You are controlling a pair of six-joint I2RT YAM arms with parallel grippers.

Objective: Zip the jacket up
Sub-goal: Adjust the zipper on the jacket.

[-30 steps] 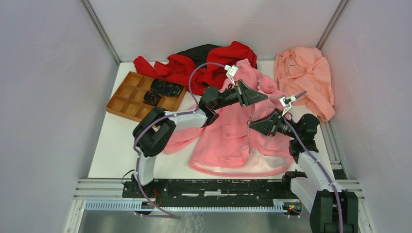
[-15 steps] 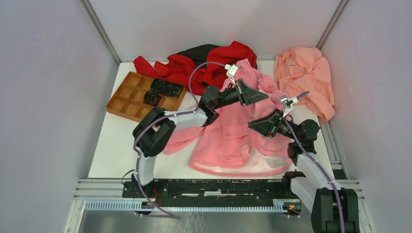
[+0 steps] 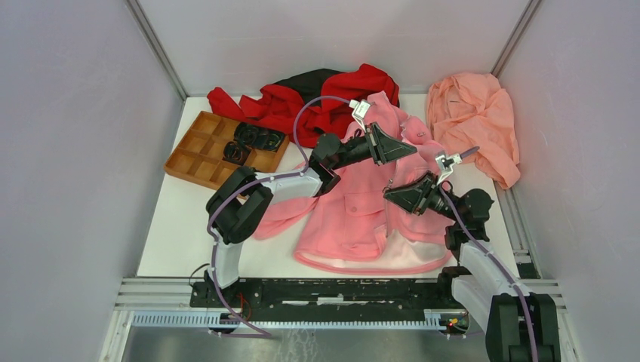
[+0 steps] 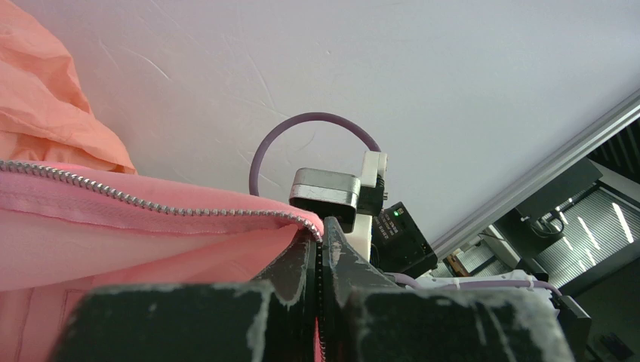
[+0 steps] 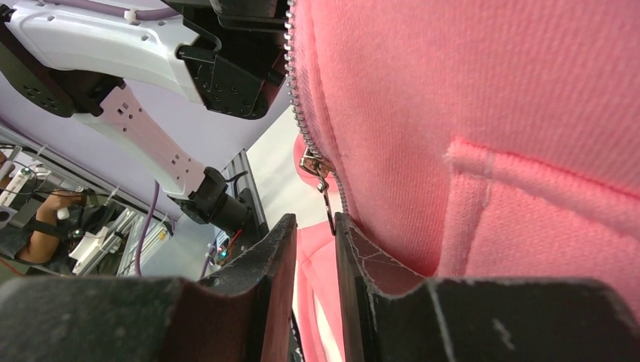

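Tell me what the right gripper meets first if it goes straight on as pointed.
Most likely the zipper pull, hanging just ahead of the right gripper at the mouth of its jaws, then the jacket behind it; depth is unclear.

jacket (image 3: pixel 351 220) sleeve partly beneath left arm (image 3: pixel 290 183)

Left arm (image 3: pixel 287 183) reaching forward-right, left end effector (image 4: pixel 318 243) clamped; right arm (image 3: pixel 483 265) angled left, right end effector (image 5: pixel 308 226) slightly parted.
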